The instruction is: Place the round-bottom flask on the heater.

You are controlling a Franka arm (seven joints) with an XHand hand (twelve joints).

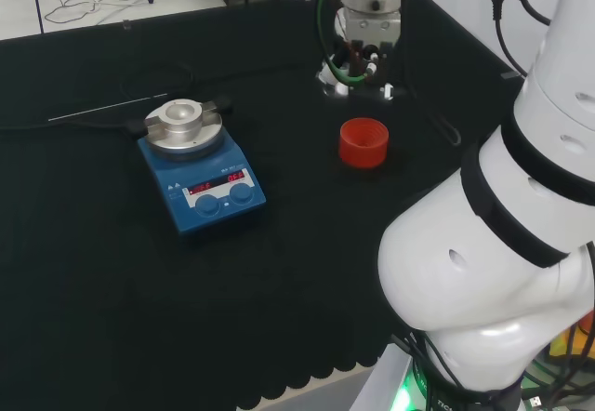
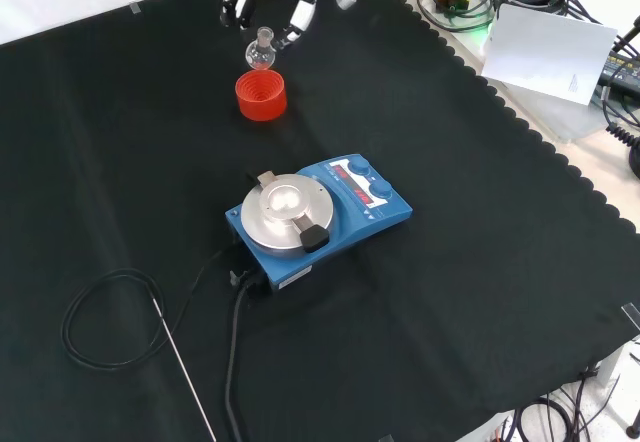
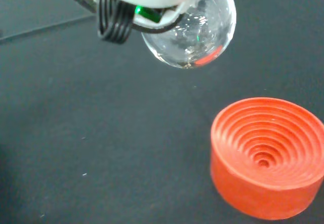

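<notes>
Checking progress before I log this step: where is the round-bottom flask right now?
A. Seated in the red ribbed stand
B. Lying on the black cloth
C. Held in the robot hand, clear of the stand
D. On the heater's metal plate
C. The round-bottom flask hangs from the robot hand, off the empty red ribbed stand; the heater plate is bare.

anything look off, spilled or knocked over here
Nothing stands out. The round-bottom flask looks intact and empty, lifted clear of the red ribbed stand, with the robot hand at it. The stand sits upright on the cloth. The heater lies flat, its top plate bare. No spill shows on the black cloth.
</notes>
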